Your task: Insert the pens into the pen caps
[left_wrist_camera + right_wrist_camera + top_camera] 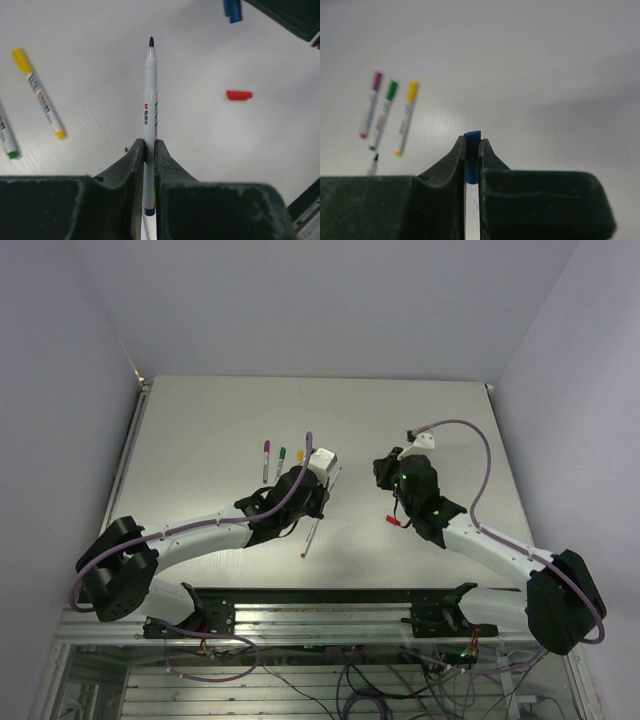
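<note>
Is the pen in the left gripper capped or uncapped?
Uncapped. The pen shows a bare dark tip beyond the left gripper shut on it; the blue cap sits apart, pinched in the right gripper.

Tabletop (260, 160) is matt white with a faint ribbed grain; the pen (150, 95) is smooth glossy plastic, left end effector (149, 149) grainy matt black.

Flat pale grey-white table (200, 430) carries thin white markers side by side: purple-capped marker (265, 462), green-capped marker (280, 464), yellow-capped marker (299, 456). Nearer lies a red-tipped uncapped marker (311, 537); a stubby red plastic cap (239, 95) lies apart.
</note>
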`<state>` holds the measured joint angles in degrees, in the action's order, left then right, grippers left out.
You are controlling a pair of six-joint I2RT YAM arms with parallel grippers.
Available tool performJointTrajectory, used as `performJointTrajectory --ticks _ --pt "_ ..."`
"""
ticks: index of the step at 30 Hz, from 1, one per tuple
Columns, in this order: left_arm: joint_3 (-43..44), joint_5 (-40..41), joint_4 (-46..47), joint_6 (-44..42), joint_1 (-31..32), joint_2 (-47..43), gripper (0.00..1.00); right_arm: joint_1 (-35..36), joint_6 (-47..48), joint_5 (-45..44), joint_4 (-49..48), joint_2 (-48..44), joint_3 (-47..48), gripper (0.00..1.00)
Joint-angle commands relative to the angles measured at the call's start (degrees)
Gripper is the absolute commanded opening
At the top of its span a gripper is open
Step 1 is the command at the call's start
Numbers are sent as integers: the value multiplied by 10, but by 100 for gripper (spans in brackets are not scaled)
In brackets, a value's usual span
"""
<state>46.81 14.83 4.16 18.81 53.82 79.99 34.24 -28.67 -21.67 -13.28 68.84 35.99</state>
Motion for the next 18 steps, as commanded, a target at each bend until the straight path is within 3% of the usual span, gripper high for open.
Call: performJointTrajectory --ticks 1,8,18 --pt "-26 -70 145 -20 -3 -23 7 -15 0 41 -188 -40 -61 0" --pt "-46 -146 253 -11 -2 -7 7 -18 -19 64 -381 -73 -139 0" --pt "-50 -194 309 6 -2 10 7 -18 -49 76 -473 -95 -177 0"
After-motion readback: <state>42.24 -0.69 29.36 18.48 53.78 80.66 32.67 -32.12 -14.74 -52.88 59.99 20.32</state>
